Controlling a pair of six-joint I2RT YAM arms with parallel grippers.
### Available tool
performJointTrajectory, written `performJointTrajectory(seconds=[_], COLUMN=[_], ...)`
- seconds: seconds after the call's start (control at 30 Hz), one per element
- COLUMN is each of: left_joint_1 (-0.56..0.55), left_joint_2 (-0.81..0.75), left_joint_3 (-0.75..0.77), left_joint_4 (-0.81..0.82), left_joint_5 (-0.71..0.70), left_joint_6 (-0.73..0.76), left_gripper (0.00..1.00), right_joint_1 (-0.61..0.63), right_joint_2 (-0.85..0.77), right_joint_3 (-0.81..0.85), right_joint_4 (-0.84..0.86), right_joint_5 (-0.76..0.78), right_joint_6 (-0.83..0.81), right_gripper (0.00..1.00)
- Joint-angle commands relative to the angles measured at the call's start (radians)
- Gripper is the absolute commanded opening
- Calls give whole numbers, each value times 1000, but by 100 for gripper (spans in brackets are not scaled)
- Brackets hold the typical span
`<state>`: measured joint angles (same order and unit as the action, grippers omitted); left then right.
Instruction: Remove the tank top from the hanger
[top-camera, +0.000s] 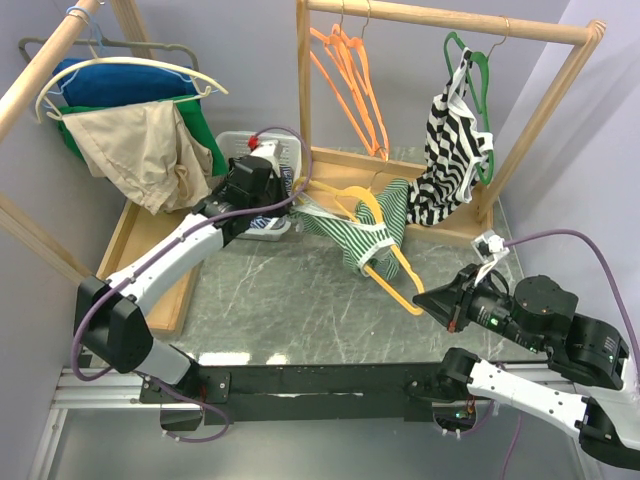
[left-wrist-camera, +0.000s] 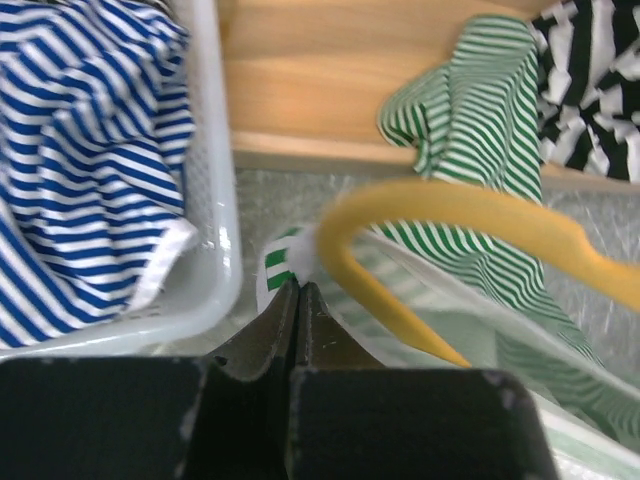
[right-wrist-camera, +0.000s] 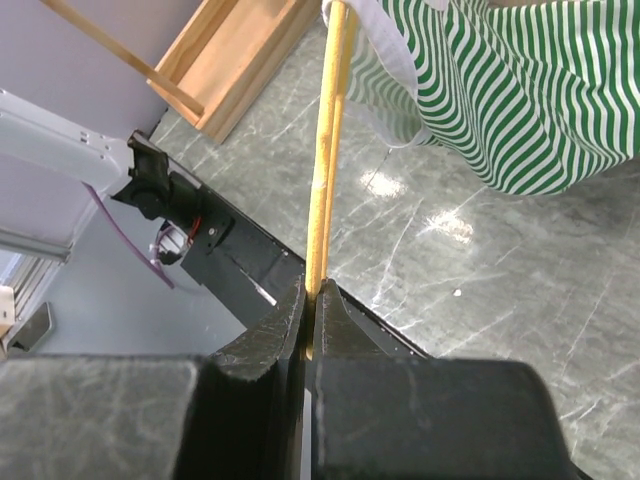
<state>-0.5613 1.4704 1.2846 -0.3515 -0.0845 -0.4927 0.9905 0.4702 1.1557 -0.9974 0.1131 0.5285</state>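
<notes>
My left gripper (left-wrist-camera: 300, 292) is clamped on the green-and-white striped tank top (top-camera: 362, 232), my right gripper (right-wrist-camera: 312, 298) on the yellow plastic hanger (right-wrist-camera: 325, 150), whose long axis runs between them.

Green-and-white striped tank top (top-camera: 372, 225) draped on a yellow plastic hanger (right-wrist-camera: 325, 150) at the centre of the grey marble table (top-camera: 290, 310); left gripper (top-camera: 296, 203) at its left edge, right gripper (top-camera: 420, 299) at the hanger's near right end; white plastic basket (top-camera: 235, 142) left of the top, beside the left gripper; orange plastic hangers (top-camera: 350, 80) hang left of a black-and-white striped garment (top-camera: 450, 150) on the wooden rail (top-camera: 450, 20) behind
</notes>
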Motion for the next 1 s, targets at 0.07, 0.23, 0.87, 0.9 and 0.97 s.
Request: performJointTrajectory(seconds=[0.07, 0.23, 0.87, 0.9, 0.97], left_joint_1=[-129, -229, -325, -325, -325], left_joint_2=[-58, -155, -346, -328, -308], left_joint_3=[-10, -70, 19, 27, 41], left_joint_4=[-9, -10, 32, 49, 101], left_joint_5=[9, -20, -123, -110, -84], left_joint_6=[5, -23, 63, 80, 100], left_gripper=[1, 1, 84, 84, 85], right_joint_1=[5, 5, 5, 5, 4], right_joint_2=[19, 57, 150, 159, 163], right_joint_3=[-10, -14, -62, -62, -60], right_joint_4=[149, 131, 89, 91, 97], right_joint_5=[40, 60, -84, -89, -105], right_joint_6=[-22, -19, -12, -15, -19], right_gripper=[0, 0, 0, 0, 0])
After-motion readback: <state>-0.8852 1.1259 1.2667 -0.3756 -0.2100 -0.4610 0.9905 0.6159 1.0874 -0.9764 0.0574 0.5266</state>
